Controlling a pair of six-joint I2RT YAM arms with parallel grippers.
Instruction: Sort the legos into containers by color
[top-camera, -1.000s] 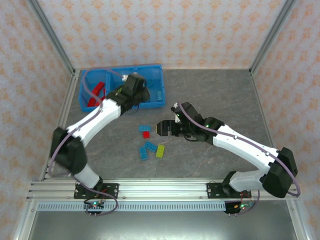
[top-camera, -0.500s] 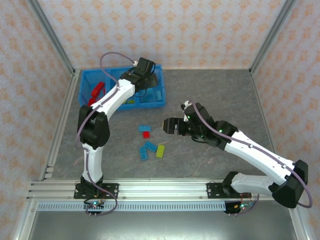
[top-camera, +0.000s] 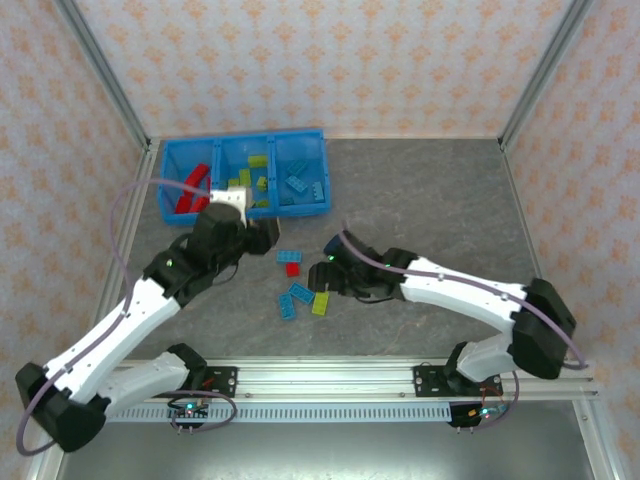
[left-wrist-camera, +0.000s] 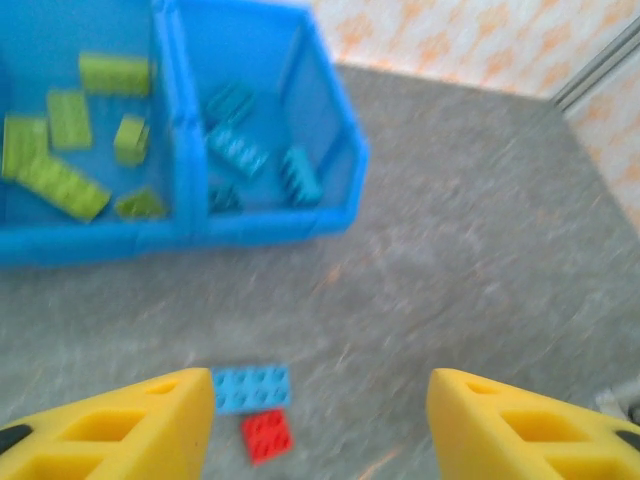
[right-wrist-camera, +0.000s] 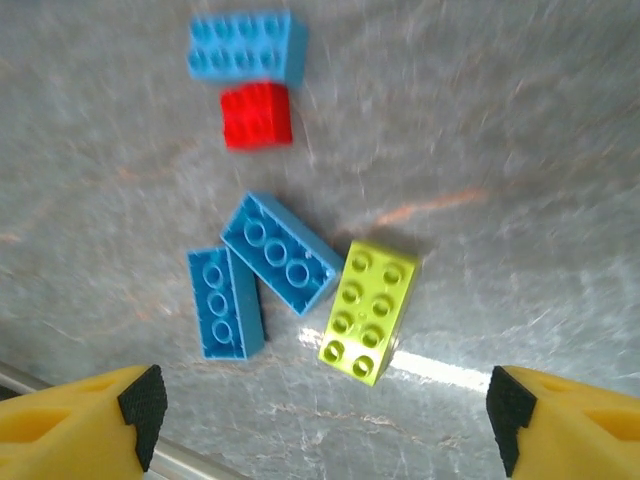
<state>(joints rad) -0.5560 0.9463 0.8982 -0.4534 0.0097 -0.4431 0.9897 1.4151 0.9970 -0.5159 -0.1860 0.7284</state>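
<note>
Grey table (top-camera: 420, 190): three blue legos (right-wrist-camera: 247, 47), one red lego (right-wrist-camera: 257, 115), one green lego (right-wrist-camera: 368, 311); left hand (left-wrist-camera: 318, 400), right hand (right-wrist-camera: 325, 405) both released.

The loose bricks (right-wrist-camera: 368, 310) in front of the bin (top-camera: 310, 209) are smooth, glossy studded plastic; the bin is smooth plastic too. The worktop (top-camera: 430, 200) looks matt, stone-like. Left pincer (left-wrist-camera: 320, 425) and right pincer (right-wrist-camera: 325, 425) have matt yellow plastic fingers.

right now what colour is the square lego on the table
Red: the square lego shows best in the right wrist view.
</note>
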